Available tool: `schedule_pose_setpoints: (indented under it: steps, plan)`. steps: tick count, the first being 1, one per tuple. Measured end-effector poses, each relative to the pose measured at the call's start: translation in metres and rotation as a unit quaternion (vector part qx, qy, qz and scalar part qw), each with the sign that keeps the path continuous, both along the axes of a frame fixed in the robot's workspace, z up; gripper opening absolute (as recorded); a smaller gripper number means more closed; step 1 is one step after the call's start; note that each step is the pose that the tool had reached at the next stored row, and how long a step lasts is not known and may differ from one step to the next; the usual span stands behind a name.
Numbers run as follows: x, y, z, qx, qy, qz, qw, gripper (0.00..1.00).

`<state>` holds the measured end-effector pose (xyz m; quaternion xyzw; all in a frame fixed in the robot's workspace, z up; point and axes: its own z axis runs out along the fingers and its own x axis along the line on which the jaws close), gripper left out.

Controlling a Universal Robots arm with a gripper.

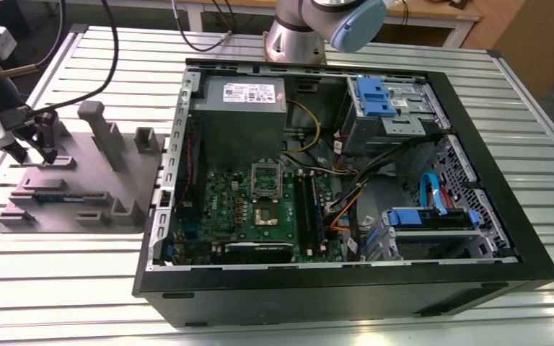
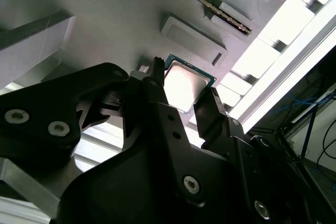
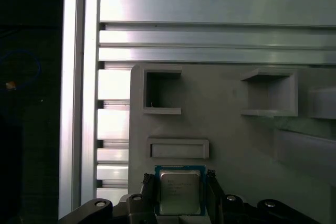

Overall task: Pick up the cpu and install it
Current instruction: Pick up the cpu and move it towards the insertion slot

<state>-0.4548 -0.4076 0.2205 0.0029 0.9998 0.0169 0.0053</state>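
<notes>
Tool [image 3: 179, 177] status: my two black fingers [image 3: 147, 181] sit on opposite edges of the small flat square cpu with the silvery metal top and thin green rim [image 3: 179, 192]. In both wrist views the tips look seated against those edges with no gap showing, so I read it as clamped on the cpu. Can't tell if the chip is clear of its seat or resting on it.

Cpu is dead centre between the fingers, flat, metal top facing the first wrist camera. It's near enough square, so there's no real long axis. Its sides run parallel to the fingers, no visible skew.

Just beyond the chip is the grey moulded tray [image 3: 236, 145], with a shallow rectangular recess close by and two deeper square pockets further off.

In the exterior view I'm at the view's far left, over the tray's back corner. The tray lies on the slatted aluminium worktop [image 1: 66, 288].

Relation that matters: the rectangular metal-framed socket with a dark centre [image 1: 262, 213] is well apart from me, toward the exterior view's right. It's on the green motherboard [image 1: 221, 216] inside the open black computer case [image 1: 354, 288]. The case wall stands between tray and socket.
</notes>
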Motion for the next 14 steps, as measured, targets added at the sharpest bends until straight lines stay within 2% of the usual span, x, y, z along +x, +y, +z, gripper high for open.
schedule_pose_setpoints:
  steps: [14]
  plan:
    - [0.0000, 0.0000, 0.0043, 0.0000, -0.0001, 0.000, 1.00000, 0.47]
